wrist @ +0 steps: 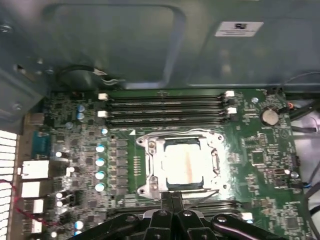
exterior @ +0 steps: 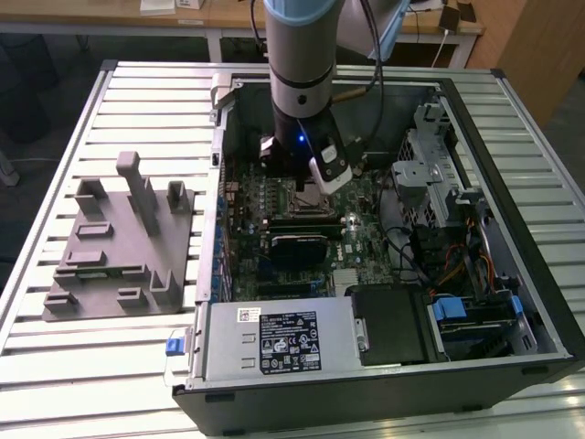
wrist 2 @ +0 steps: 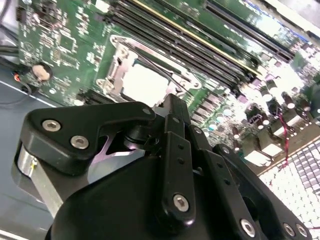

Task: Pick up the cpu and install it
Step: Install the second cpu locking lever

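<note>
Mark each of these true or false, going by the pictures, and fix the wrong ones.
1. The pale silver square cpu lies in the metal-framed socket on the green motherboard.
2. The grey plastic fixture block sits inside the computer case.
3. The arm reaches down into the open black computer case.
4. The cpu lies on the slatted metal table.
1. True. In both wrist views the pale silver square cpu lies inside the metal-framed socket on the green motherboard.
2. False. The grey plastic fixture block stands on the slatted metal table, at the exterior view's left of the case.
3. True. The arm comes down into the open black computer case above the motherboard.
4. False. The cpu is in the socket.
</note>
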